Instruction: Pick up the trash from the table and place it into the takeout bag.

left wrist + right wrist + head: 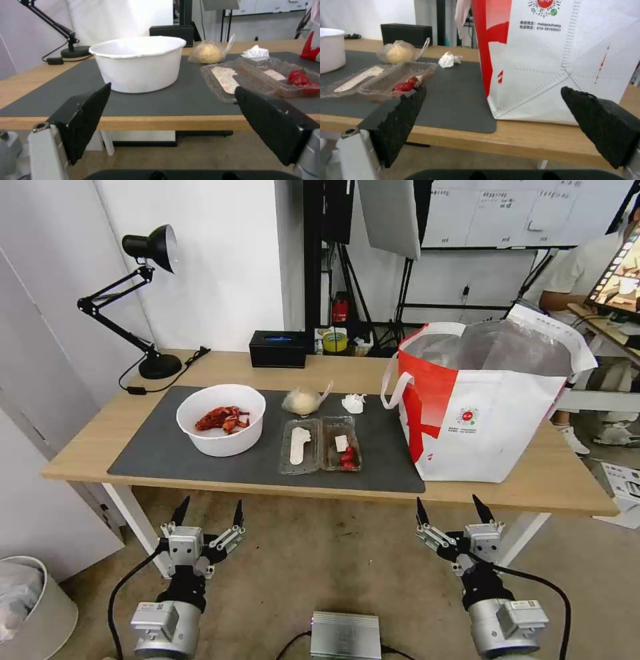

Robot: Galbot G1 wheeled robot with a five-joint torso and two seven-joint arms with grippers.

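the light wooden rectangular worktop (333,370) with white legs is covered on its left and middle by a large dark grey mat (167,460). a white round bowl (221,419) with red shell scraps is set on the left part of the mat. just right of it a clear plastic clamshell box (321,445) is laid open, with red bits seen in its right half. a knotted clear bag of beige stuff (303,399) is placed behind the clamshell, and a crumpled white tissue (353,403) is seen to the right of that bag, near the bag handle. a large boxy white takeout bag (487,407) with a red panel and silver foil lining is stood upright and open on the right side of the worktop, its near left corner resting on the mat edge. a black box (279,349) is kept at the far edge, and a black desk lamp (133,300) at the far left. the left end effector (207,513) is held below the near edge in front of the bowl, released with fingers spread, nothing grasped. the right end effector (455,511) is held below the near edge in front of the takeout bag, likewise released and empty.
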